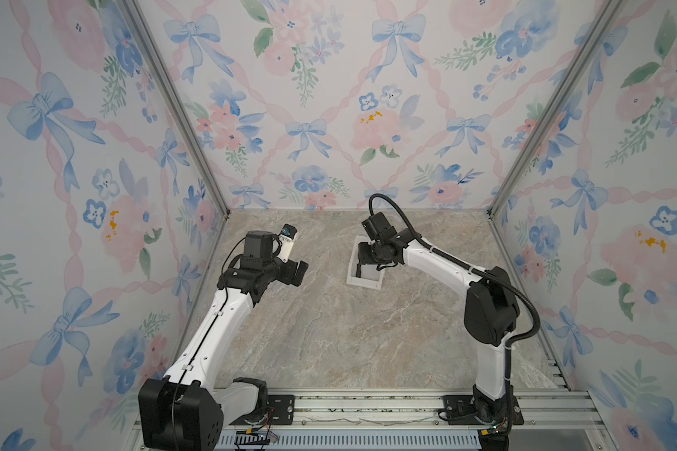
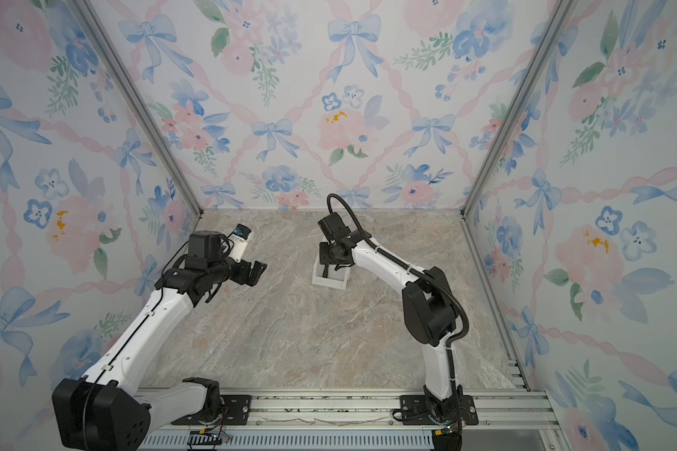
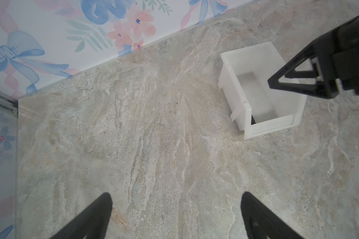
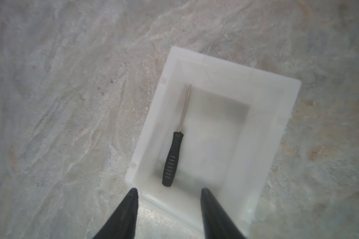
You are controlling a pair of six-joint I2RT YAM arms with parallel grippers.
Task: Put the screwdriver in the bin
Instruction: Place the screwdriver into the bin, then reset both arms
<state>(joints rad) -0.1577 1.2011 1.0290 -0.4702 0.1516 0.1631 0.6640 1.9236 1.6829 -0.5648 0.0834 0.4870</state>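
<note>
Inside bin (image 4: 267, 134), screwdriver (image 4: 173, 159) whole in right wrist view; left wrist, sliver.

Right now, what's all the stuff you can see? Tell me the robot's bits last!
table: one, grey-beige marble look, under everything.
walls: three, pink and blue flowers and bows, around the table.
rail: one, silver metal, along the front edge.
bin: one, white, on the table toward the back.
screwdriver: one, black handle and grey shaft, lying flat inside the bin.
left arm, right arm: two, white and black, mounted on the rail.
left gripper: one, black, open, over bare table.
right gripper: one, black, open, above the bin, holding nothing.
</note>
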